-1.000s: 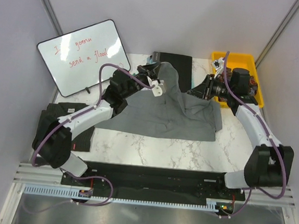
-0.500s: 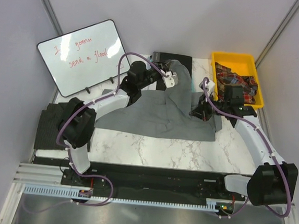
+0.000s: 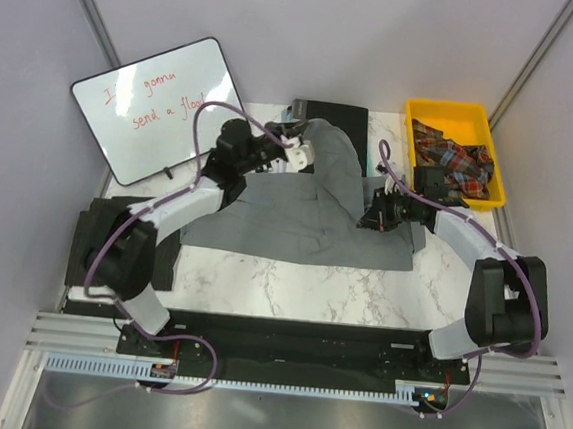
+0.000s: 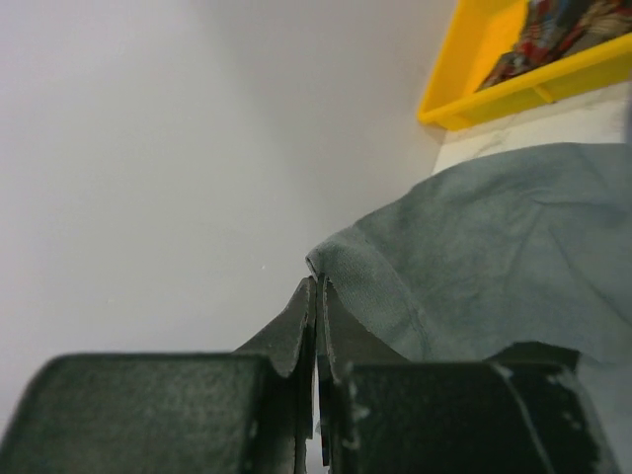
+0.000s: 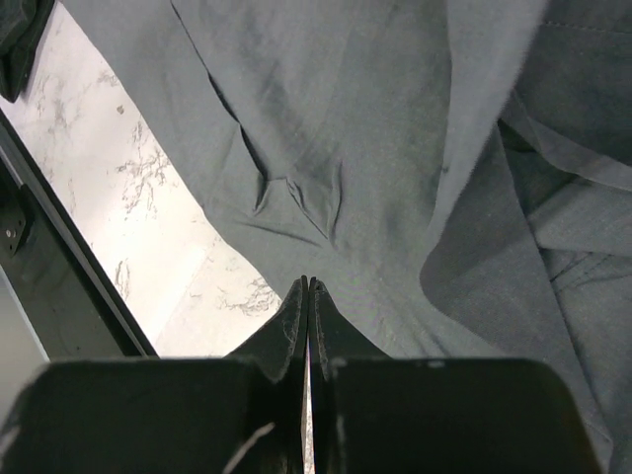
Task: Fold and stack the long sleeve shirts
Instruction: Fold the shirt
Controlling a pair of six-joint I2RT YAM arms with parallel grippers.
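The plain mid-grey shirt (image 3: 307,211) lies spread on the marble table. My left gripper (image 3: 300,155) is shut on its far edge and holds that part raised; the left wrist view shows the cloth edge (image 4: 355,267) pinched at my fingertips (image 4: 317,281). My right gripper (image 3: 374,219) is shut, low over the shirt's right side. In the right wrist view its tips (image 5: 308,283) hover above the grey cloth (image 5: 346,118) near a folded flap, with no cloth seen between them. A dark cloth (image 3: 81,232), perhaps the charcoal shirt, lies at the table's left edge.
A black book (image 3: 335,113) lies at the back, partly under the shirt. A yellow bin (image 3: 421,111) with plaid cloth stands back right. A whiteboard (image 3: 155,108) leans back left. Bare marble (image 3: 290,285) runs along the near side by the black rail.
My right gripper came down from beside the bin to the shirt's right side. My left gripper swung right with the cloth edge, then back a little to the left.
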